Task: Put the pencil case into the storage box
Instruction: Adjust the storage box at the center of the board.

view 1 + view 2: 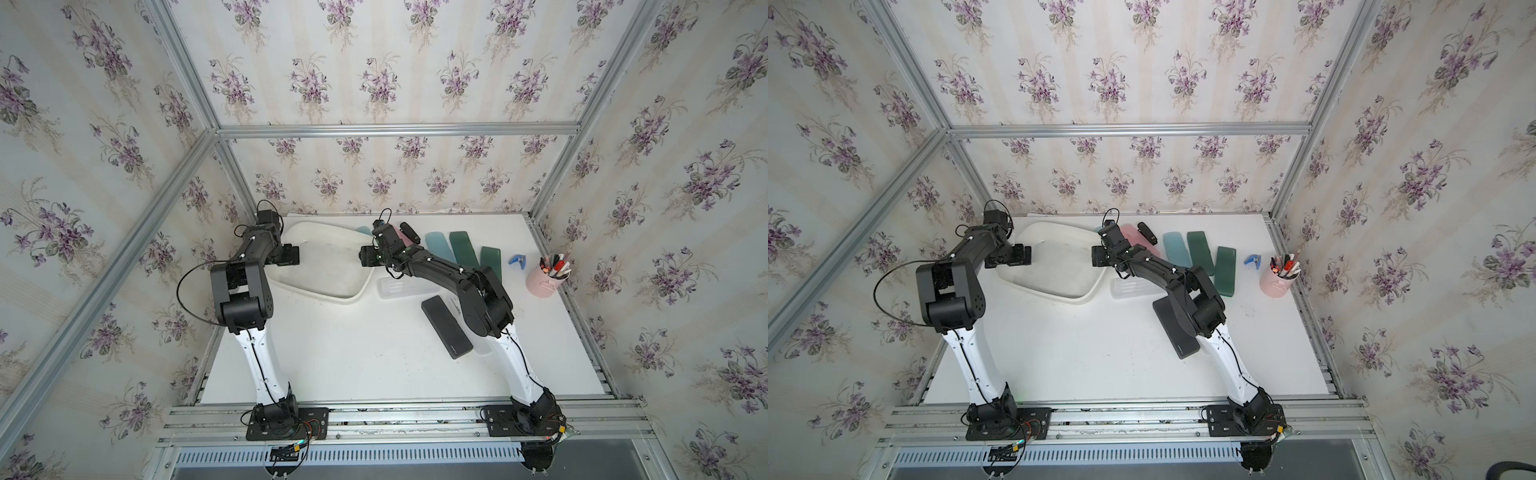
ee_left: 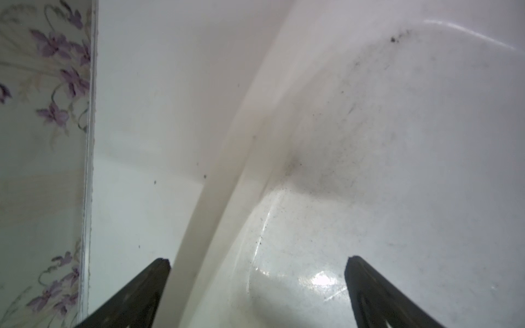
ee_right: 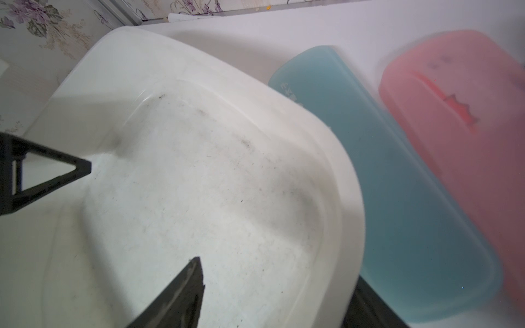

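Straddling the storage box (image 2: 241, 170) rim with the left gripper (image 2: 257, 259) wide open — nothing gripped. Likewise with the right gripper (image 3: 278, 268) — closure impossible to tell.

Glossy, speck-marked white plastic storage box (image 3: 170, 54), frosted plastic blue pencil case (image 3: 397, 198), matt black fingers (image 2: 136, 298)

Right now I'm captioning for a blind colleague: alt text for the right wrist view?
An empty, scuffed white storage box fills the view; a blue pencil case and a pink pencil case lie alongside it on the white table.
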